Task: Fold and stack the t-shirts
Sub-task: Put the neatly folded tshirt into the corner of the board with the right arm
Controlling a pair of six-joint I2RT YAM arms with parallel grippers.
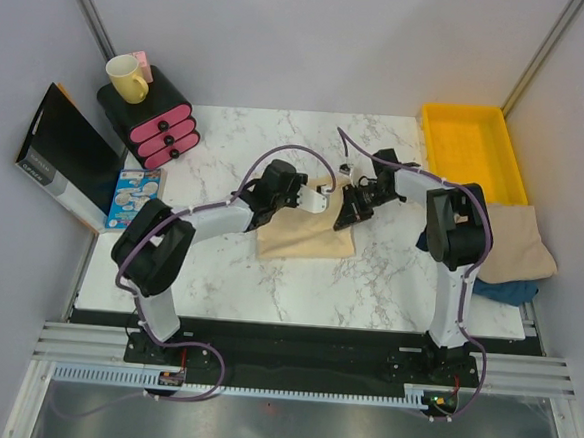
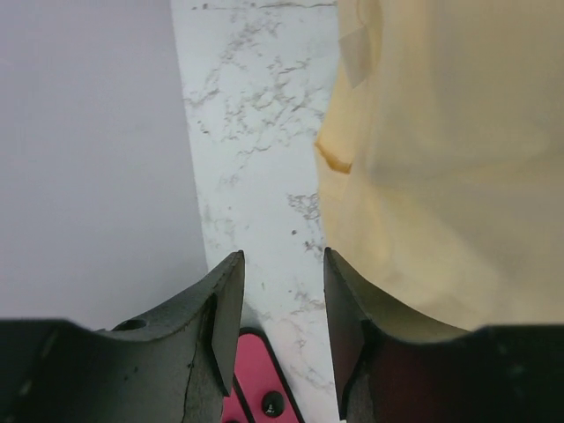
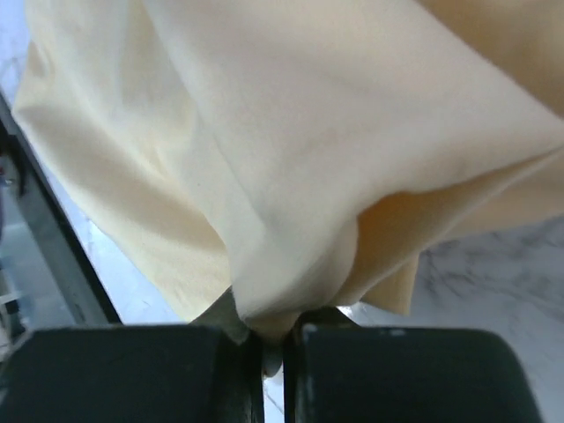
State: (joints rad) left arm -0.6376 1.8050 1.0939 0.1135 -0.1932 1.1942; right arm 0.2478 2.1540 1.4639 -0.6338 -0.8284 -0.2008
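Note:
A pale cream t-shirt [image 1: 306,238] lies partly folded at the middle of the marble table. My right gripper [image 1: 347,213] is at about the middle of its right edge and is shut on a bunch of its fabric; in the right wrist view the cloth [image 3: 291,132] hangs from between the closed jaws [image 3: 273,339]. My left gripper [image 1: 317,197] is over the shirt's far edge, open and empty; in the left wrist view [image 2: 282,264] the shirt [image 2: 441,176] lies just to the right of the fingers. A second beige t-shirt [image 1: 516,245] lies heaped at the table's right edge.
A yellow tray [image 1: 473,141] stands at the back right. A pink drawer unit [image 1: 163,130] with a yellow mug [image 1: 127,77] stands at the back left, and it also shows in the left wrist view [image 2: 256,370]. A black box [image 1: 61,158] and a blue booklet [image 1: 133,193] are at the left. Dark blue cloth [image 1: 502,291] lies under the beige shirt.

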